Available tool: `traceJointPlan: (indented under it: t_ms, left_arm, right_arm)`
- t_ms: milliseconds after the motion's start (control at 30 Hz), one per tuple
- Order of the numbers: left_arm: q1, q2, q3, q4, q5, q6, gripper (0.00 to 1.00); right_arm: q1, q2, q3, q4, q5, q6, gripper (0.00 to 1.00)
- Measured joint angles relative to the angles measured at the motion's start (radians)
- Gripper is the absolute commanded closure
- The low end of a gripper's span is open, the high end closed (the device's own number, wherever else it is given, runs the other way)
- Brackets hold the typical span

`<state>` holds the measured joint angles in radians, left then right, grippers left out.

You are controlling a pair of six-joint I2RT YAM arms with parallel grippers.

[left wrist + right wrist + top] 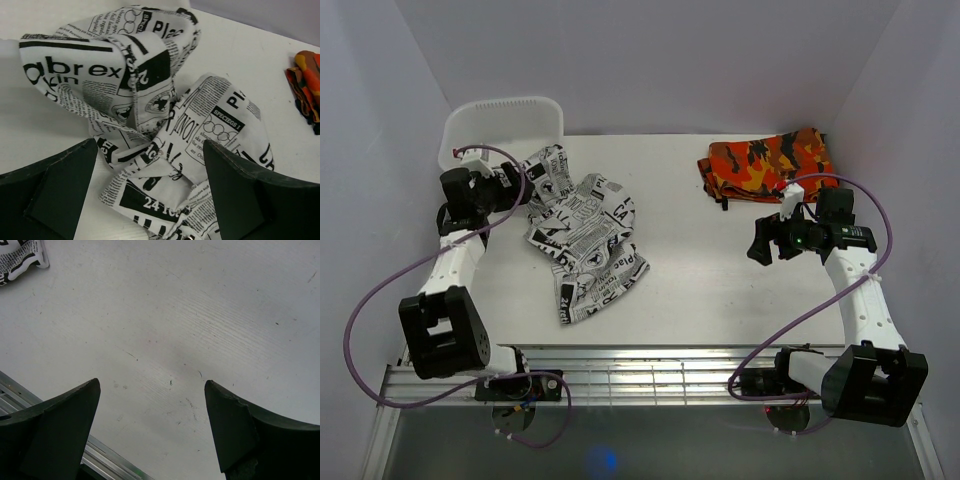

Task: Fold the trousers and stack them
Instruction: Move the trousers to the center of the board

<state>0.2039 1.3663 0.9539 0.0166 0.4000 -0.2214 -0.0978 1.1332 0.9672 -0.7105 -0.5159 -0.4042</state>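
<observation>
I see the trousers (582, 240) lying in a crumpled heap on the left half of the desk (720, 290), unfolded, the newspaper print bunched into ridges and creases. The heap's far end sits right by the white basket (505, 125) at the back left corner; from overhead I cannot tell whether the two touch. One narrow end of the cloth trails toward the near edge.

My left tool (150, 144) is raised at the left side of the heap and points into it. Its two dark fingers (60, 190) stand wide apart. On its wrist camera the rumpled fabric fills the space ahead of and between them, but neither finger presses on the cloth, so I read this tool as fully spread and holding nothing.

My right tool (151, 381) hangs over bare desk on the right half, well apart from the trousers. Its fingers are spread wide too, with only the scuffed white surface showing between them. A small corner of printed cloth shows at the top left of that wrist view, and the metal rail (15, 395) at the desk's near edge shows at lower left.

The orange, red and black camouflage garment (765, 165) lies folded at the back right, just beyond the right arm, apart from the trousers
</observation>
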Motion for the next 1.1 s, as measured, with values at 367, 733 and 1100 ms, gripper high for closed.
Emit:
traceJointPlan:
  t_ms: [367,733,1100]
  left_arm:
    - [0.054,0.364,0.005,0.404,0.158,-0.067,0.02]
    - [0.021,0.594,0.059,0.735,0.298,-0.235,0.19]
    - [0.016,0.537,0.001,0.922,0.365,-0.333,1.0]
  right_arm:
    - [0.0,0.001,0.0,-0.02,0.027,-0.005,0.1]
    - [0.0,0.051,0.0,-0.024,0.038,-0.011,0.1]
    - [0.0,0.051,-0.004,-0.024,0.039,-0.018,0.1]
